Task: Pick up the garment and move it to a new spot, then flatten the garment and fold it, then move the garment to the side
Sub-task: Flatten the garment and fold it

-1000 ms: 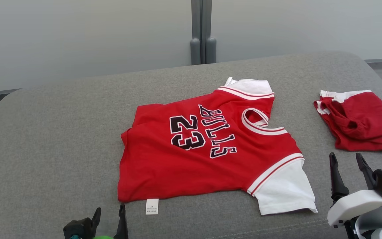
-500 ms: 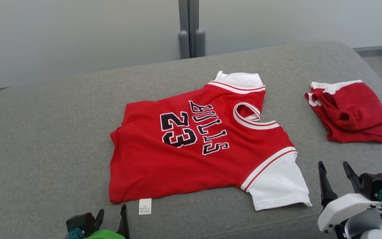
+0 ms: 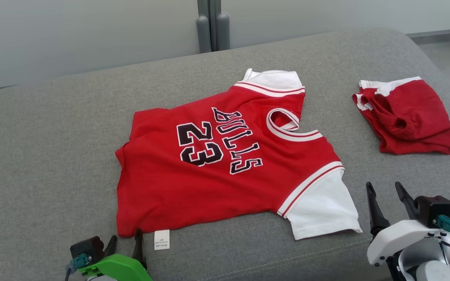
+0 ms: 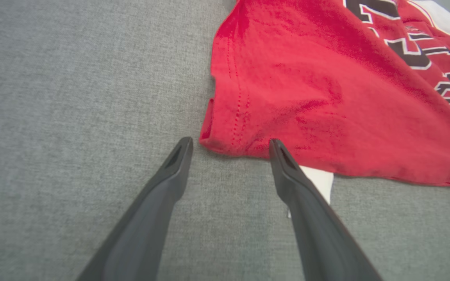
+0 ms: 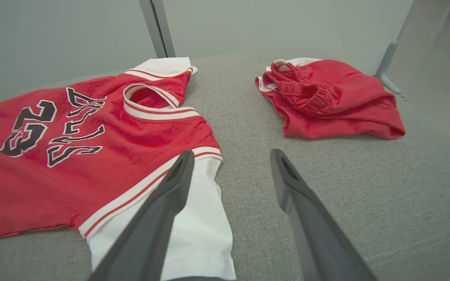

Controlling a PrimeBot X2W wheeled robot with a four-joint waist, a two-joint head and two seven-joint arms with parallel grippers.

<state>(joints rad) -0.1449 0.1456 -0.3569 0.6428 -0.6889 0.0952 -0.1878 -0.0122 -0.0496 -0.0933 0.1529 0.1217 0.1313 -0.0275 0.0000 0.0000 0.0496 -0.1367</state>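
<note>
Red white-sleeved jersey offered its front-edge hem corner to the left gripper, fingers wide, likely needing both layers pinched; the right gripper gaped empty over the grey sofa.

Grey fabric cushion, rounded corners. On it: one red shirt with white sleeves, spread flat near the middle, black lettering up, white label at its near hem; one pair of red shorts, bunched, well apart at the right.

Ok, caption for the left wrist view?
Open left tool at a hem corner of the red jersey, on grey cushion.
</note>
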